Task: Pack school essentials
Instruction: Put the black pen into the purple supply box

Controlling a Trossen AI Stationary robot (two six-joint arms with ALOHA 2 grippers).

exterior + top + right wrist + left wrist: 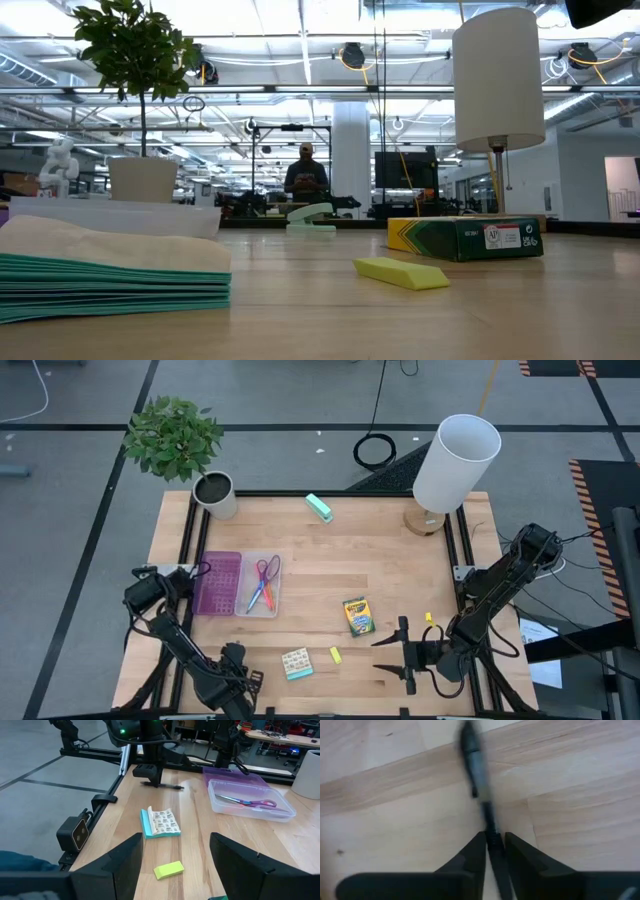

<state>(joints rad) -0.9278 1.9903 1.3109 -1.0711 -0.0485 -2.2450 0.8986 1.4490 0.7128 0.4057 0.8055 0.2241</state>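
Observation:
My left gripper (494,836) is at the table's near left edge, shut on a black pen (472,765); the right wrist view shows it (155,776) above the pen (170,786). My right gripper (387,654) stands open near the front right, with nothing between its fingers. The patterned pad (296,663) and a yellow piece (335,655) lie flat in front of it. The crayon box (358,616) lies flat at mid-table, and a tiny yellow piece (428,617) lies to its right. Purple-handled scissors (267,572) and pencils (256,598) lie in the clear tray (275,605). My left gripper pinches the pen's thin shaft (489,827) between its two fingers, which come from above and point down. The pen runs out ahead of the fingers, level and close over the wood (172,786). Whether it rests on the table I cannot tell.
The tray's purple lid (217,582) lies open to its left. A teal stapler (319,507) sits at the far middle, a potted plant (213,492) at the far left corner, and a lamp (452,465) at the far right. Bare wood lies between the tray and the crayon box.

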